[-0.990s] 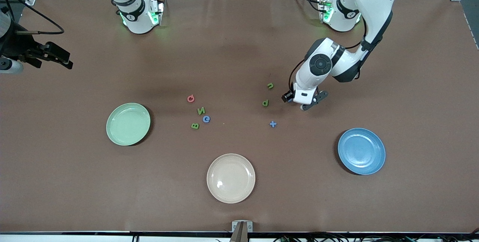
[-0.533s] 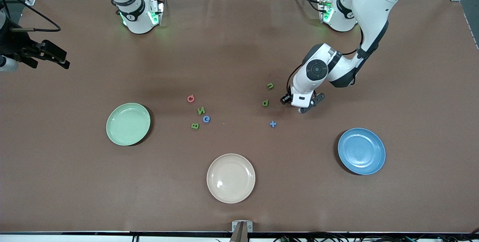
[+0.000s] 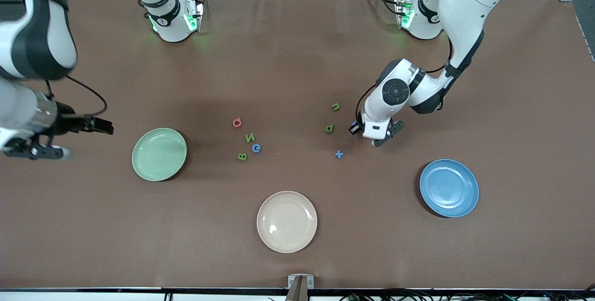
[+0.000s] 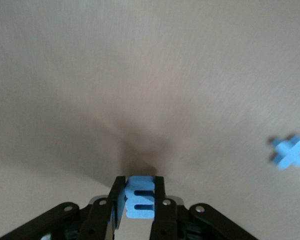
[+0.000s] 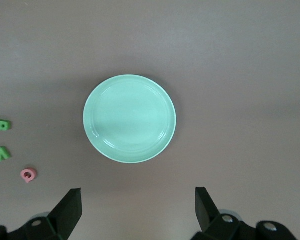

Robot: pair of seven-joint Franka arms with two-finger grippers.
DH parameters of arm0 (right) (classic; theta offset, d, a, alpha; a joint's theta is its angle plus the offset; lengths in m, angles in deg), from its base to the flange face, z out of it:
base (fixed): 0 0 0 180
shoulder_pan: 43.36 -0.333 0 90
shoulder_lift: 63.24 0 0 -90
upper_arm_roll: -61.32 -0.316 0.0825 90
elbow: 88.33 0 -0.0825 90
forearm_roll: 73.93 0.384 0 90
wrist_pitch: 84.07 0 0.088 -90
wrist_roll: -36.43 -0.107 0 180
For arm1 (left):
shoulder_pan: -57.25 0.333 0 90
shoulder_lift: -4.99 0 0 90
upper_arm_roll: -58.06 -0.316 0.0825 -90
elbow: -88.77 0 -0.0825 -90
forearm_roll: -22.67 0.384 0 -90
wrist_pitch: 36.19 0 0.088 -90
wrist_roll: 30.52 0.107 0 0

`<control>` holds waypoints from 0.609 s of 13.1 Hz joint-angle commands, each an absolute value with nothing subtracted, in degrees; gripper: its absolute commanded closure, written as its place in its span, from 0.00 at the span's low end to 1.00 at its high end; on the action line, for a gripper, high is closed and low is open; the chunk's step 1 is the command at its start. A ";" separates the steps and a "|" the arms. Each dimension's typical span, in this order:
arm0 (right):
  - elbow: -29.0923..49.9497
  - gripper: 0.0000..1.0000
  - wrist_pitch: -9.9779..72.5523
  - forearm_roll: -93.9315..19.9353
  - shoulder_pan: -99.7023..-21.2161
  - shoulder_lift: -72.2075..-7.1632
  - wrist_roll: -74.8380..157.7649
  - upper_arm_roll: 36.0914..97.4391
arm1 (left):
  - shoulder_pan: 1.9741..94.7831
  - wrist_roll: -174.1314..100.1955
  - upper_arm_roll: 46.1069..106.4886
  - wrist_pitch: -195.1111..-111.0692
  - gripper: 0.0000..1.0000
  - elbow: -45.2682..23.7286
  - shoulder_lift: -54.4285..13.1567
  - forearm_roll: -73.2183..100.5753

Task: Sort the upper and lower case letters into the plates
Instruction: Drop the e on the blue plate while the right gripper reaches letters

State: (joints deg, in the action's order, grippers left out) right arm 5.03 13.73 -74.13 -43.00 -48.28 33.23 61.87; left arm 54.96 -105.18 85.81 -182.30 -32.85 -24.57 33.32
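My left gripper is shut on a blue letter E, low over the bare table beside a green letter; its jaws clamp the E's sides. Another green letter and a blue cross-shaped piece lie close by; the cross also shows in the left wrist view. A pink letter, green N, blue C and green B lie mid-table. My right gripper is open and empty, up beside the mint green plate, which is empty. The blue plate is empty.
An empty cream-beige plate sits nearest the front camera, between the two other plates. The table is covered in brown cloth.
My right arm has swung in from the table's end toward the mint green plate. My left gripper has shifted slightly toward the front camera, and closed on the blue E.
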 commanded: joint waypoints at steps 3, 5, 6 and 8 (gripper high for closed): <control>8.59 0.00 19.53 -69.20 -47.65 -48.30 14.15 61.14 | 62.42 -104.61 85.66 -170.94 1.00 -23.92 -22.17 44.17; 12.29 0.00 25.24 -68.92 -51.95 -48.30 4.83 61.14 | 67.15 -101.20 85.48 -169.87 1.00 -21.46 -23.39 47.88; 14.57 0.00 29.36 -68.92 -54.58 -48.21 -0.08 61.14 | 69.62 -98.57 85.48 -169.87 1.00 -20.58 -23.93 48.07; 18.88 0.00 38.06 -68.92 -59.77 -46.72 -9.14 61.14 | 72.62 -93.12 85.39 -168.91 1.00 -18.20 -24.02 48.07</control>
